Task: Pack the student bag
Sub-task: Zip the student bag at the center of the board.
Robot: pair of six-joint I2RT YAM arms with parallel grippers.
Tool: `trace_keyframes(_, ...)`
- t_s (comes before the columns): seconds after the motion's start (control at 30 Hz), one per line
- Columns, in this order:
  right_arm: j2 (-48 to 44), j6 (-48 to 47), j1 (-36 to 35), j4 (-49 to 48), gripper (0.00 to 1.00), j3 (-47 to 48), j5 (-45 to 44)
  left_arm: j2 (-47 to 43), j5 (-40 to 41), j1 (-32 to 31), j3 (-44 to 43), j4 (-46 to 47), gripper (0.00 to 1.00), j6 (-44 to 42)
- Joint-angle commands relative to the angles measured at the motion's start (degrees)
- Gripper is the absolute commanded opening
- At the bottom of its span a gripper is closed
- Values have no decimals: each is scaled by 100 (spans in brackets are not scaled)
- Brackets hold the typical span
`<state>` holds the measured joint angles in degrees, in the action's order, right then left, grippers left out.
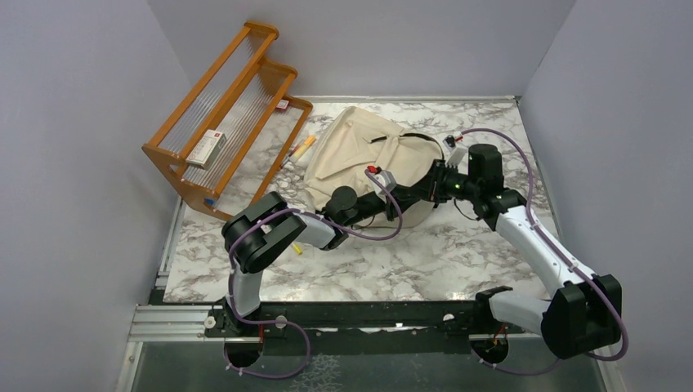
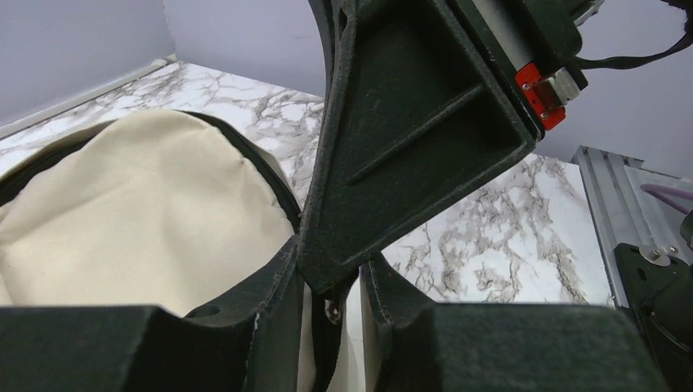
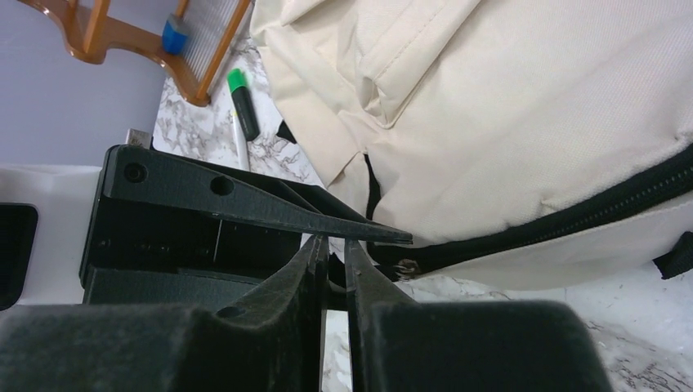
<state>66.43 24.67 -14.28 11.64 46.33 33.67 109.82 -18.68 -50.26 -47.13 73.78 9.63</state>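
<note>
The student bag (image 1: 351, 151) is a beige canvas backpack lying at the back middle of the marble table. Both grippers meet at its near right edge, by the black zipper (image 3: 572, 204). My left gripper (image 2: 333, 282) stands narrowly open, with the black zipper strip and its metal slider (image 2: 333, 309) between its fingers; a light gap shows beside the strip. My right gripper (image 3: 335, 245) crosses just above the left one. Its jaws are a thin slit apart, with the marble showing through. The metal slider (image 3: 402, 265) sits just right of its tips. In the top view the two grippers (image 1: 406, 196) (image 1: 425, 188) almost touch.
A wooden rack (image 1: 221, 114) leans at the back left with a small box (image 1: 204, 149) on it. An orange pen (image 1: 302, 147) lies between the rack and the bag. A green highlighter (image 3: 243, 102) lies by the bag's corner. A small yellow item (image 1: 297, 247) is near the left arm.
</note>
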Motion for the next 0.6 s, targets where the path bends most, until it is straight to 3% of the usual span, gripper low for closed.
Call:
trace_keyframes(0.0,-296,12,-39,-275,23,88,-275,80,-107,-37,-53,172,0,171)
trace_keyframes(0.17,-508,-133,-39,-126,35,162,-807,132,-166,-28,-114,133,0,163)
trace_keyframes(0.47,-887,32,-39,-2,48,90,-1700,202,-281,-4,-123,85,0,212)
trace_keyframes(0.57,-957,277,-39,155,58,68,-2247,205,-299,5,-121,73,0,215)
